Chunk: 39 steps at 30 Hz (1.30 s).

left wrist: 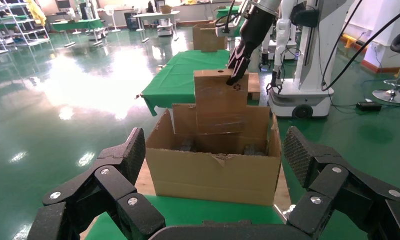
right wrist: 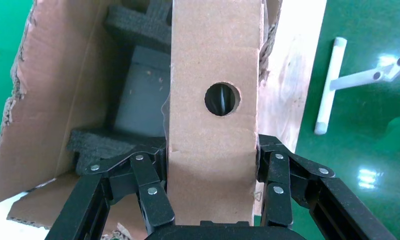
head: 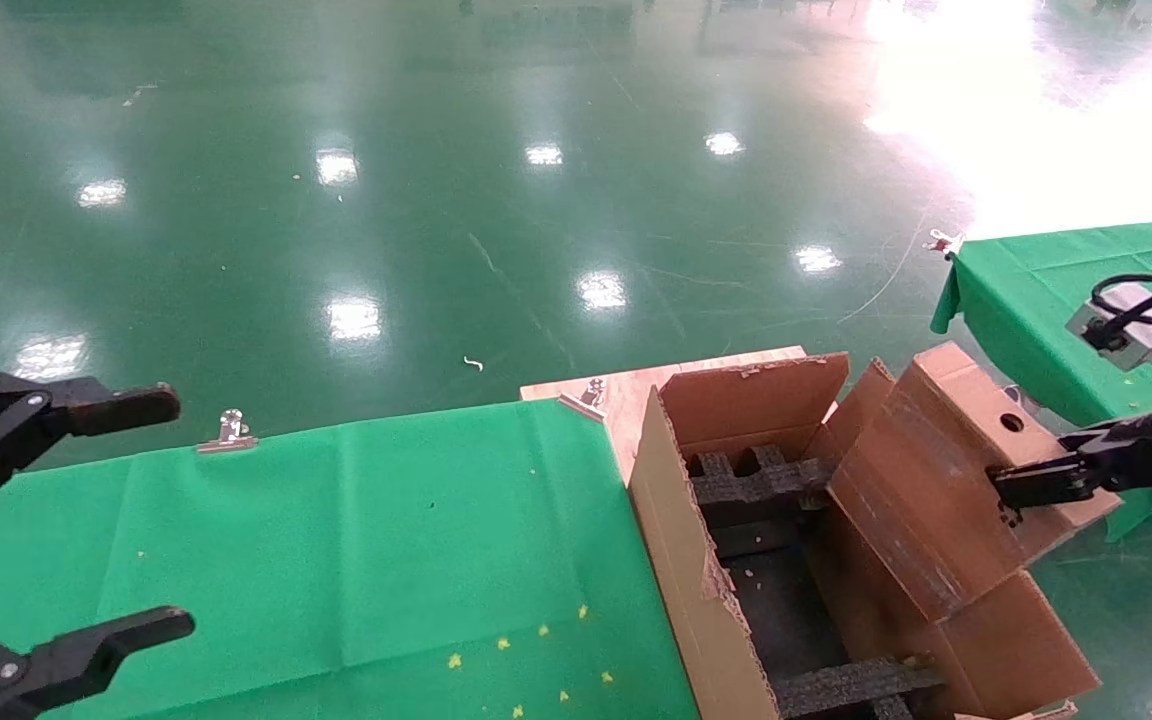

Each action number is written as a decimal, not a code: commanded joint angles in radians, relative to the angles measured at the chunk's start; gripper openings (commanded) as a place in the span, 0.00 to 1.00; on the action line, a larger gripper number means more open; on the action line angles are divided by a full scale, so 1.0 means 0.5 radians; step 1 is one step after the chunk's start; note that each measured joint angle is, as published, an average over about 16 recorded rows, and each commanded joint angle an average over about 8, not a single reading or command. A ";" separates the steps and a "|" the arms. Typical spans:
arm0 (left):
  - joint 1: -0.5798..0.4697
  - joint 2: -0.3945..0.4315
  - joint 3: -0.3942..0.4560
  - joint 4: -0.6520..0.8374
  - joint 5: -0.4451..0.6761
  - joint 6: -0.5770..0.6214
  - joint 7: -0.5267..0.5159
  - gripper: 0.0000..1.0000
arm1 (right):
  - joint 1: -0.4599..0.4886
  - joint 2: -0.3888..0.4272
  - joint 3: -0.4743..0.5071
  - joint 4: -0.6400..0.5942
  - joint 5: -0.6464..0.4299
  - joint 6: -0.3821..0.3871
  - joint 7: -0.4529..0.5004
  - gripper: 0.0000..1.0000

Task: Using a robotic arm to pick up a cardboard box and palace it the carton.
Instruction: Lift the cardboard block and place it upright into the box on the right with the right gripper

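Cardboard box (right wrist: 213, 125) clamped within right pincer (right wrist: 208, 187)

No legible text, label, brand name, number or sign appears in any of the three views. The cardboard box (head: 946, 470) carries only a small dark printed mark beside the right pincer (left wrist: 236, 79) in the left wrist view, too small to read. The faces of the carton (left wrist: 213, 172) are plain brown board apart from that mark.
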 commanded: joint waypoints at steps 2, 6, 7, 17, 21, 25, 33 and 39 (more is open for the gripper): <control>0.000 0.000 0.000 0.000 0.000 0.000 0.000 1.00 | 0.007 0.014 0.001 0.035 -0.021 0.012 0.037 0.00; 0.000 0.000 0.000 0.000 0.000 0.000 0.000 1.00 | 0.004 0.007 0.001 0.009 -0.006 0.009 0.034 0.00; 0.000 0.000 0.000 0.000 0.000 0.000 0.000 1.00 | 0.001 0.006 0.000 0.003 -0.001 0.012 0.044 0.00; 0.000 0.000 0.000 0.001 0.000 0.000 0.000 1.00 | -0.112 0.002 -0.072 0.040 -0.031 0.192 0.464 0.00; 0.000 0.000 0.001 0.001 -0.001 0.000 0.000 1.00 | -0.173 -0.023 -0.112 0.048 -0.081 0.291 0.566 0.00; 0.000 0.000 0.001 0.001 -0.001 0.000 0.001 1.00 | -0.232 -0.050 -0.146 0.050 -0.120 0.388 0.625 0.00; 0.000 0.000 0.001 0.001 -0.001 0.000 0.001 1.00 | -0.332 -0.091 -0.202 0.052 -0.153 0.520 0.715 0.00; 0.000 0.000 0.001 0.001 -0.001 -0.001 0.001 1.00 | -0.398 -0.115 -0.239 0.053 -0.176 0.593 0.778 0.00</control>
